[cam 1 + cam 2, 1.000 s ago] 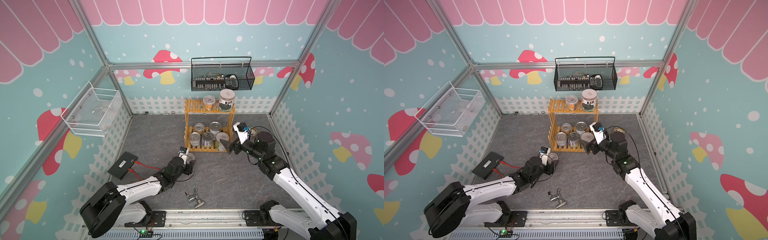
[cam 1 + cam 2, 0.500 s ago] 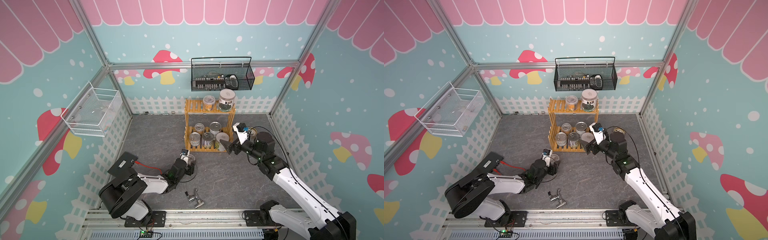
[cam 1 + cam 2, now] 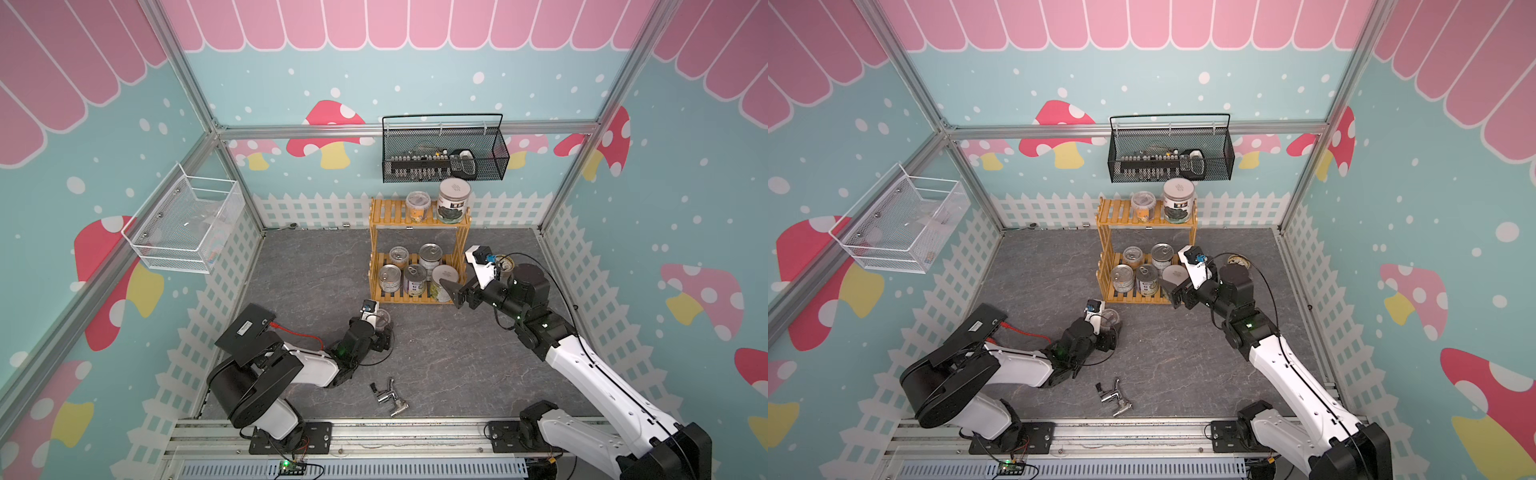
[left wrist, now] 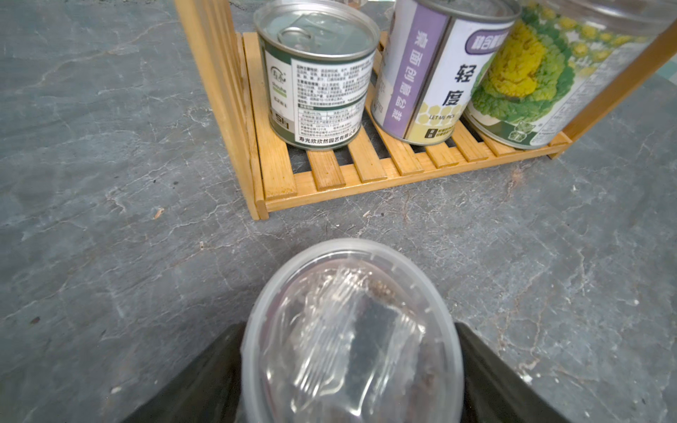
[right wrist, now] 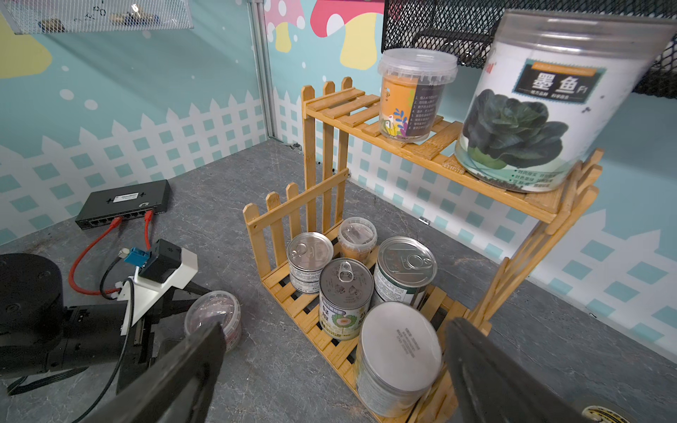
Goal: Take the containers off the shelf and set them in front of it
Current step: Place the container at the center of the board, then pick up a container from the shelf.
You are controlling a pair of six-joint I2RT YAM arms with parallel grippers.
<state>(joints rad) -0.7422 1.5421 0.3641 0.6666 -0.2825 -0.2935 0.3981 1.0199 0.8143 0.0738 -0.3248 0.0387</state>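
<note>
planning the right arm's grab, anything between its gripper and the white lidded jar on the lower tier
Nothing visible: the open right gripper faces the white-lidded jar, with the shelf side rail close beside it.

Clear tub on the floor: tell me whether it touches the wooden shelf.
Apart. The left wrist view shows a strip of bare grey floor between the clear tub and the front edge of the shelf.

The left arm [image 3: 311, 368] lay folded low, and the left pincer [image 3: 384, 328] pointed forward with jaws spread wide. The right arm [image 3: 582, 365] stretched forward, the right pincer [image 3: 454, 294] gaping fully.
</note>
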